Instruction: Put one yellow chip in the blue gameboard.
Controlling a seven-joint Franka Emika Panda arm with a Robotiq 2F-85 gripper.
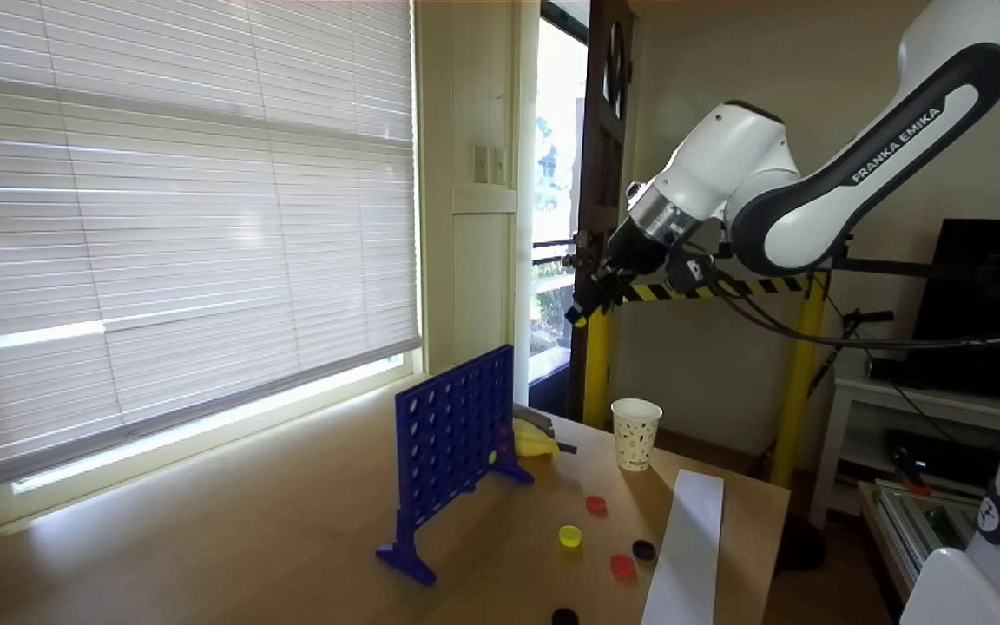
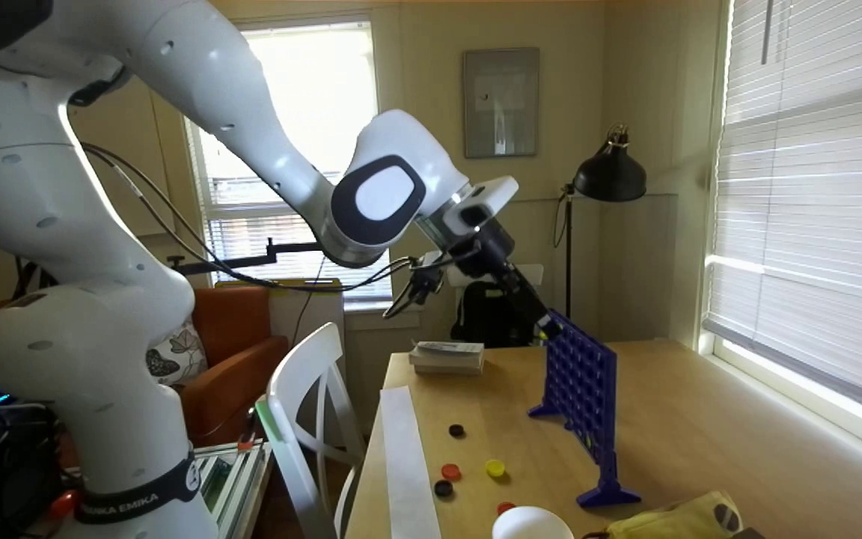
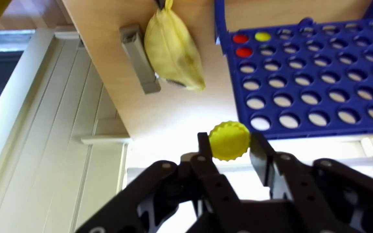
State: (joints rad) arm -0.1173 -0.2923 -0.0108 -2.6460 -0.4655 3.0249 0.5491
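In an exterior view, the blue gameboard (image 1: pixel 403 486) stands upright at left on the table (image 1: pixel 248 521); the wrist view shows two red chips (image 3: pixel 243 52) stacked in its end column, a slotted yellow chip (image 3: pixel 262 36) beside the lower. At right stands a paper cup (image 1: pixel 634 438), contents unclear.

Near the board's far end lies a yellow cloth-like item (image 3: pixel 173 51) beside a grey bar (image 3: pixel 139 60). Rightward come a loose yellow chip (image 1: pixel 569 536), loose red chips (image 1: pixel 622 567) and black chips (image 1: pixel 643 549); above, apart from the board, the gripper (image 3: pixel 230 143) pinches the held yellow chip (image 3: pixel 229 140). Farther right lies a white strip (image 1: pixel 687 547).

The arm (image 1: pixel 856 200) reads "FRANKA EMIKA".
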